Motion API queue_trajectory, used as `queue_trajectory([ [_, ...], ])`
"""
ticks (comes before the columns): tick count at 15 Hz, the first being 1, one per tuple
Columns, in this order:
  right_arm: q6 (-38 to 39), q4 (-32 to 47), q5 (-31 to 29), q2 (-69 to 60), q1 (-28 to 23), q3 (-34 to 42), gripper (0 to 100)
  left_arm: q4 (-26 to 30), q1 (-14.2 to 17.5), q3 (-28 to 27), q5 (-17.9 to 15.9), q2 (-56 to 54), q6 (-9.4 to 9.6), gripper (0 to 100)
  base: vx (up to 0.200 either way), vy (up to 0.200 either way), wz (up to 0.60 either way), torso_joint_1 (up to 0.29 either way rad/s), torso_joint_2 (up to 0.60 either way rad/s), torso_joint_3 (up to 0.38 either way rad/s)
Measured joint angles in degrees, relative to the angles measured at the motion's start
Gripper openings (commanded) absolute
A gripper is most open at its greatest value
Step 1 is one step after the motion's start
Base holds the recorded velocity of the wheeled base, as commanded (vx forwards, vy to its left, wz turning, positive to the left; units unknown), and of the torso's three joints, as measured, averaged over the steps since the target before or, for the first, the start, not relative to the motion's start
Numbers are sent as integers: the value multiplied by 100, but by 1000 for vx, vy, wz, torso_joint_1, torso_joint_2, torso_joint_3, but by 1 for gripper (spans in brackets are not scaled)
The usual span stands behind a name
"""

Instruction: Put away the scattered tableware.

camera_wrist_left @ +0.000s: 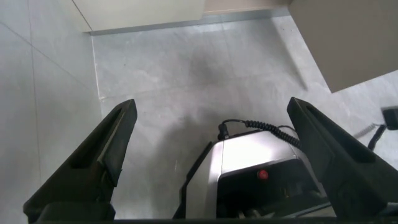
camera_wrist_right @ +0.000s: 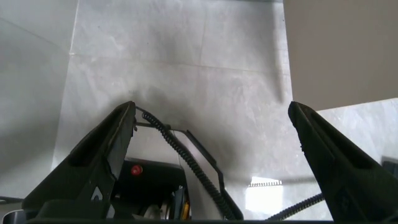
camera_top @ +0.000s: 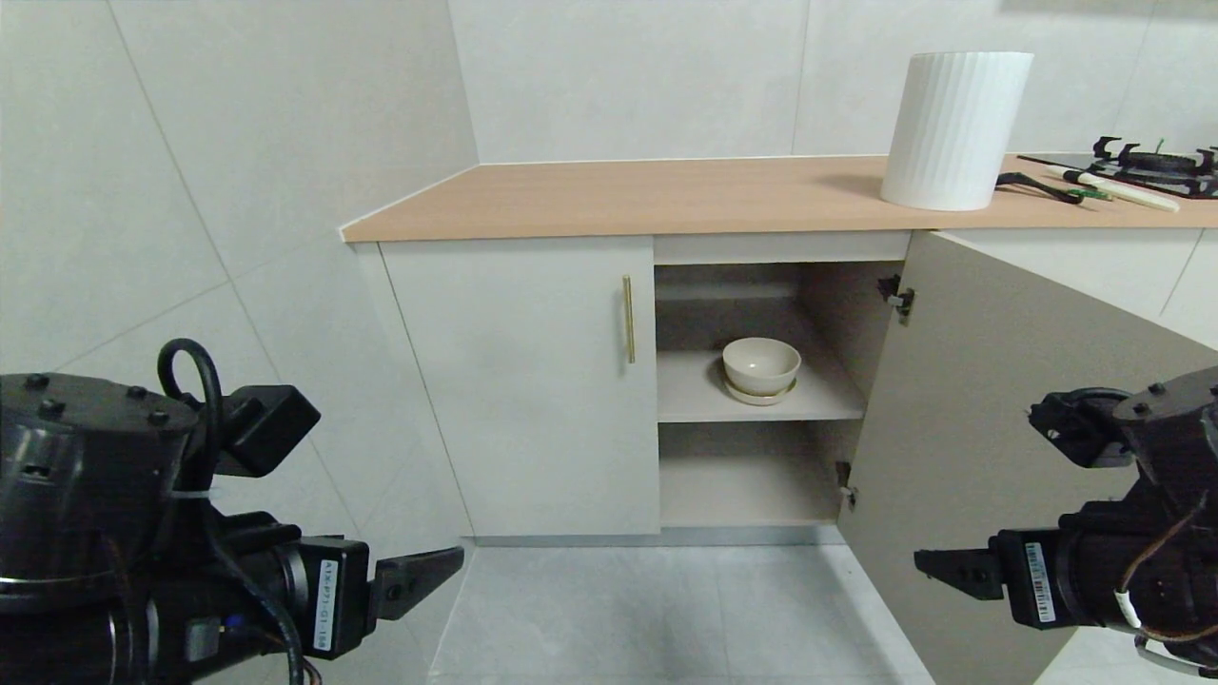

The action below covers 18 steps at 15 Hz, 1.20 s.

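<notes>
A cream bowl (camera_top: 761, 363) sits on a small plate (camera_top: 758, 392) on the middle shelf (camera_top: 695, 395) of the open cabinet. My left gripper (camera_top: 419, 578) hangs low at the front left, well short of the cabinet, above the tiled floor. In the left wrist view the left gripper (camera_wrist_left: 211, 106) is open with nothing between its fingers. My right gripper (camera_top: 952, 571) hangs low at the front right, in front of the open cabinet door (camera_top: 999, 428). Its own view shows the right gripper (camera_wrist_right: 211, 107) open and empty as well.
The cabinet's left door (camera_top: 523, 381) is closed, with a brass handle (camera_top: 628, 319). On the wooden countertop (camera_top: 666, 195) stand a white ribbed container (camera_top: 954, 128), a white-handled utensil (camera_top: 1123, 190) and a stove burner (camera_top: 1156, 162). The lower shelf (camera_top: 742, 490) is bare.
</notes>
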Motion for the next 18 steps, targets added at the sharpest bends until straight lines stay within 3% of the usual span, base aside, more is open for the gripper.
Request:
queue_trajectory([
  [2, -30, 235, -13, -102, 0, -4, 100, -2, 1, 30, 9, -9, 4, 100, 0, 0, 0, 0, 0, 0],
  [10, -438, 1240, -208, -488, -13, -48, 100, -2, 1, 44, 13, -15, 6, 100, 0, -200, 0, 3, 3, 4],
  [14, -819, 2187, -317, -645, -11, -43, 100, 0, 9, 52, 13, -11, 1, 100, 0, -200, 0, 1, 2, 1],
  [18, -918, 2374, -761, -959, -77, -91, 100, -5, 1, 77, 11, -11, 6, 100, 0, 0, 0, 0, 0, 0],
])
